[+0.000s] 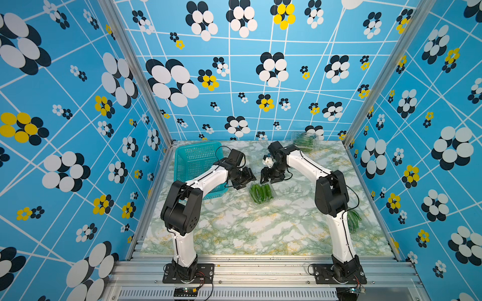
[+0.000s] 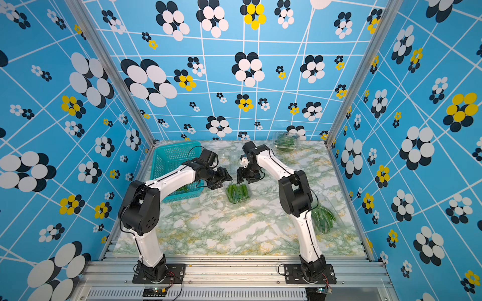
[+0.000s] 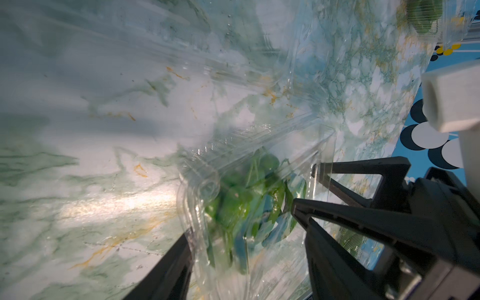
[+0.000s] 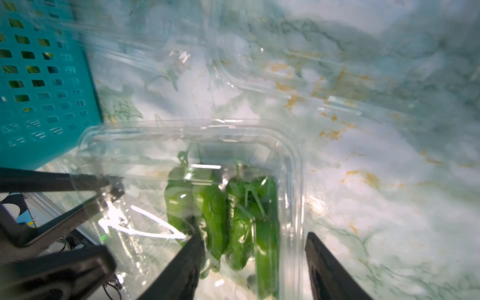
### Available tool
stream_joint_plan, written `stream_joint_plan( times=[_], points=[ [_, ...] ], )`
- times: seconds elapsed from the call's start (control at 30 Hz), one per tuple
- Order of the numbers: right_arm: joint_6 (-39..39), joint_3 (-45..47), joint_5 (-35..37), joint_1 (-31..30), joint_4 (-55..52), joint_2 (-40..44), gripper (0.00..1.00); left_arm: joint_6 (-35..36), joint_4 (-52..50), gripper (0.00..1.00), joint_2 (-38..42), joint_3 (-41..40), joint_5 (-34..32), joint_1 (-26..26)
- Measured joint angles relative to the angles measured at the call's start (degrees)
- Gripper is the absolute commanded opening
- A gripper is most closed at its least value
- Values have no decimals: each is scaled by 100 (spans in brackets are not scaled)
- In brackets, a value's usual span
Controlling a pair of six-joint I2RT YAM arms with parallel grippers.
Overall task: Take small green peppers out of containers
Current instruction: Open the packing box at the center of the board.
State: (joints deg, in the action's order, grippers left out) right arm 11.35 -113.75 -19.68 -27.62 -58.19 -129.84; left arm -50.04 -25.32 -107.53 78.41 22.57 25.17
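**Top views, then wrist views: two open grippers at the far end of the middle clamshell**

**Top views.** In both top views the left gripper (image 1: pixel 246 182) and the right gripper (image 1: pixel 264 181) stand close together, tips facing. They are over the far edge of the middle container (image 1: pixel 268 199), a small clear thin-plastic clamshell box on the green-veined marble-print tabletop (image 1: pixel 234 229). Its slender glossy green peppers (image 1: pixel 259 192) lie inside, long axes running far to near, toward the arm bases. A second clear clamshell (image 1: pixel 303 139) of peppers sits by the back wall. A third clear clamshell (image 2: pixel 323 216) lies partly hidden behind the right arm. A teal perforated plastic basket (image 1: pixel 194 161) stands far left.

**Left wrist view.** The left gripper's jaws stand apart with nothing between them but air and the blurred box just ahead. The right gripper (image 3: pixel 306 187) reaches in at the box wall. Whether it touches the plastic cannot be told.

**Right wrist view.** The right gripper's jaws are spread and hold nothing. One finger (image 4: pixel 187 259) is over the peppers (image 4: pixel 213 207) and the other is outside the box's rounded corner, so the jaws straddle the wall. The peppers run lengthwise toward the camera, so the closing line crosses their long axis. The right gripper is judged better placed for the pick, once shifted inward so that both fingers clear the wall.
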Motion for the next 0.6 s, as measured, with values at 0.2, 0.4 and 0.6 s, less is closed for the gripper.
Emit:
stream_joint_plan(
  times=[0.2, 0.4, 0.6],
  points=[
    [-4, -7, -17, 0, -20, -22, 66, -7, 157, 68, 52, -411, 22, -31],
    [-17, -85, -15, 0, -131, -28, 66, -125, 422, 69, 404, -1016, 87, -153],
    [-17, -116, -13, 0, -149, -31, 66, -264, 649, 63, 881, -1346, 83, -247]
  ],
)
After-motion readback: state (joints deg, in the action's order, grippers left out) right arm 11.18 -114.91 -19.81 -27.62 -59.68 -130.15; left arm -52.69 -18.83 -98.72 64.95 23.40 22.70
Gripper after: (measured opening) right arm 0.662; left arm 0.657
